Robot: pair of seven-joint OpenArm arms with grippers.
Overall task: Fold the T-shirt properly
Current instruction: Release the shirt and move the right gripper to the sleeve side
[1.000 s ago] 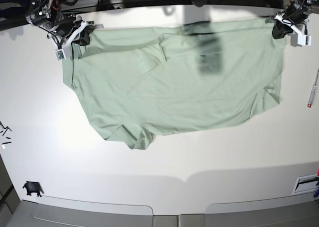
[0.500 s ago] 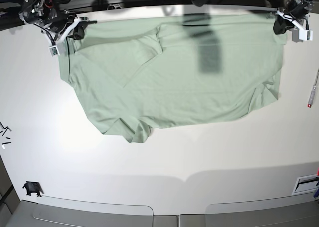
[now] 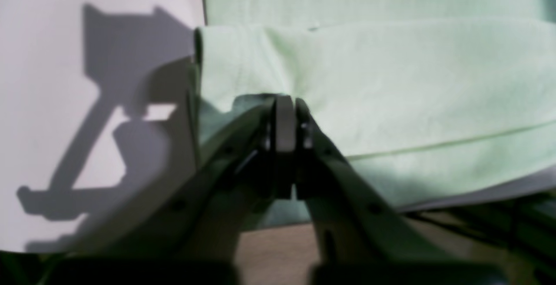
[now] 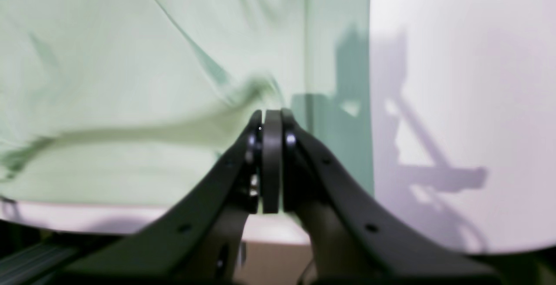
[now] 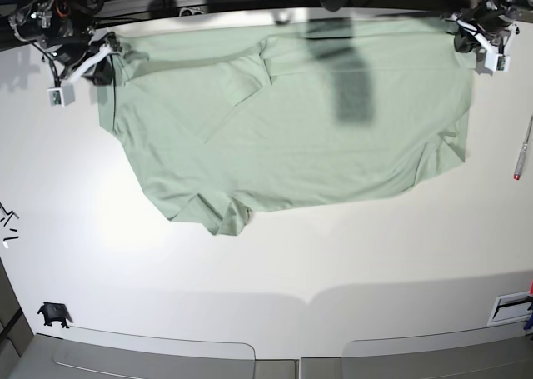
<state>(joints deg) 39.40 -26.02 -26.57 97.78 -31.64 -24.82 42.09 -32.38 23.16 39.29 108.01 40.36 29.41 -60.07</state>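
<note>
The pale mint-green T-shirt (image 5: 291,121) lies spread out flat over the far half of the white table (image 5: 333,254), one sleeve bunched at its near left. At the shirt's far right corner my left gripper (image 5: 458,37) is shut on the fabric; in the left wrist view the cloth (image 3: 391,81) puckers around the closed tips (image 3: 284,102). My right gripper (image 5: 106,62) is just above the far left corner. In the right wrist view, creases in the shirt (image 4: 130,81) run beneath its closed tips (image 4: 271,113).
A pen (image 5: 523,150) lies near the table's right edge. A small black part (image 5: 54,314) sits near the front left, and black bits (image 5: 7,221) lie at the left edge. A white label (image 5: 510,306) is at the front right. The table's far edge runs just behind both grippers.
Both grippers moved toward the far edge, my right one also outward to the base view's left, dragging the shirt's far edge along and stretching it wider and flatter.
</note>
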